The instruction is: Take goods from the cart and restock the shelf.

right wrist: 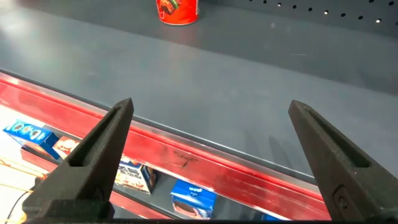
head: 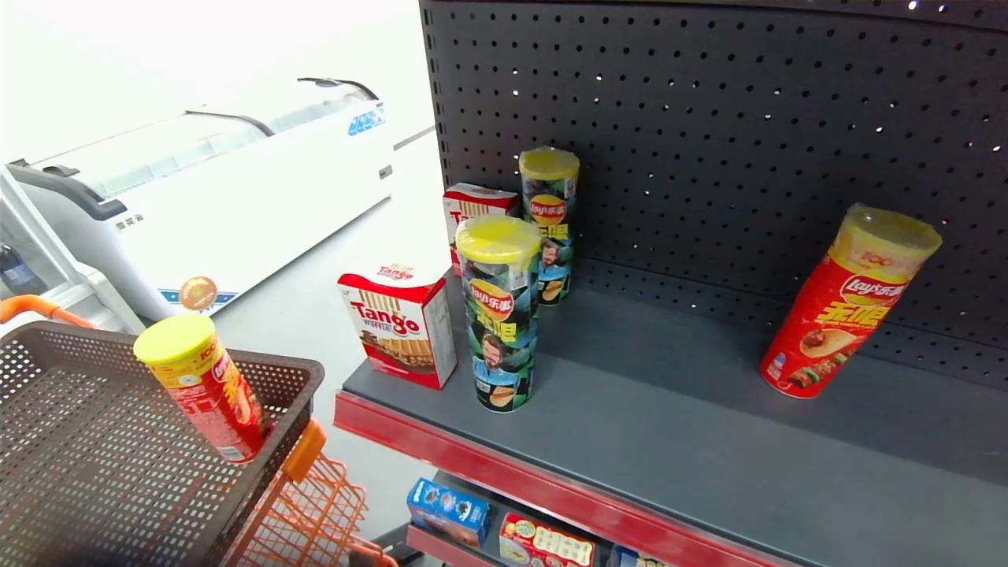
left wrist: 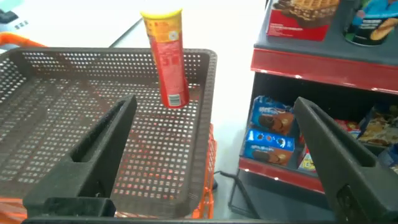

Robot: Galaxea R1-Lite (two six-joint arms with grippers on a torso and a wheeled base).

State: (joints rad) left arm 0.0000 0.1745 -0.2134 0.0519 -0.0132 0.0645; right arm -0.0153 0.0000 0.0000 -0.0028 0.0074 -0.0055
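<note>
Left end effector [left wrist: 214, 104] wide, empty, facing red can [left wrist: 166, 59] leaning in cart basket [left wrist: 93, 55]; straddle mid-body, match tilt, lift clear. Right end effector [right wrist: 211, 106] wide over shelf [right wrist: 217, 74].

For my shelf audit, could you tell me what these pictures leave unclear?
Rear box: head view, lower part behind the front can.
Shelf's red can: right wrist view, top cut off by the edge.
Lower-shelf packs: head view, partly under the shelf lip, cut off below.
</note>
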